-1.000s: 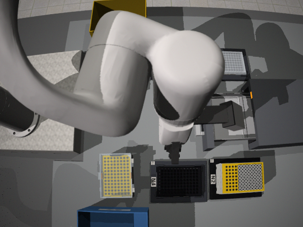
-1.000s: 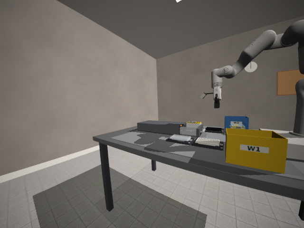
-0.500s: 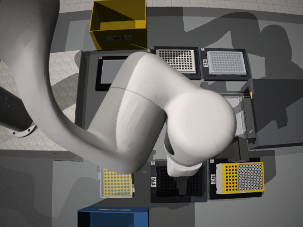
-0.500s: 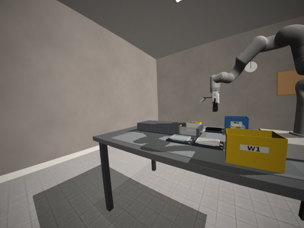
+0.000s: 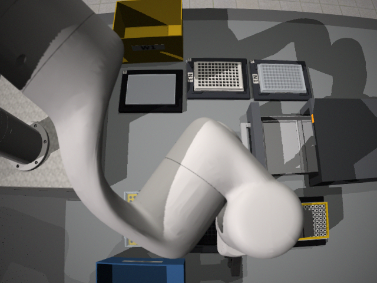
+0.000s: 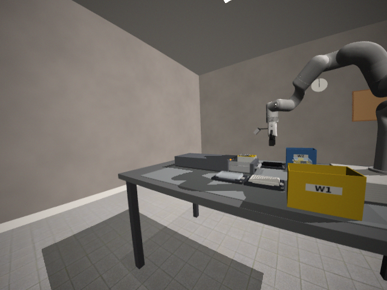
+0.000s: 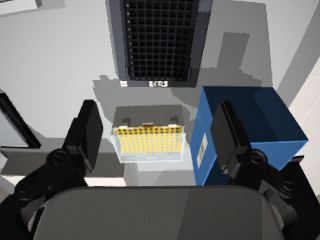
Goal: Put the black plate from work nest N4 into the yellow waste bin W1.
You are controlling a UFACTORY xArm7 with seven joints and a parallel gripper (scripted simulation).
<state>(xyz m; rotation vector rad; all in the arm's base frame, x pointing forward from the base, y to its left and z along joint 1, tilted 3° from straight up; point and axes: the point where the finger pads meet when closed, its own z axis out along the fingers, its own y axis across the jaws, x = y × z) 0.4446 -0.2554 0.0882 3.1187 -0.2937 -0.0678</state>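
Pincer (image 7: 159,139) spread wide and empty above the worktop (image 7: 60,60); black plate (image 7: 160,27) ahead and below, judged light, rigid, slick-walled, best taken across its short sides

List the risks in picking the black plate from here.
1. The open gripper hangs high roughly over the black plate, not the yellow tip box; descending now should clear the box and its lid.
2. The blue bin sits beside that path and may get bumped.
3. The arm hides the plate in the top view, so alignment relies on the wrist view.
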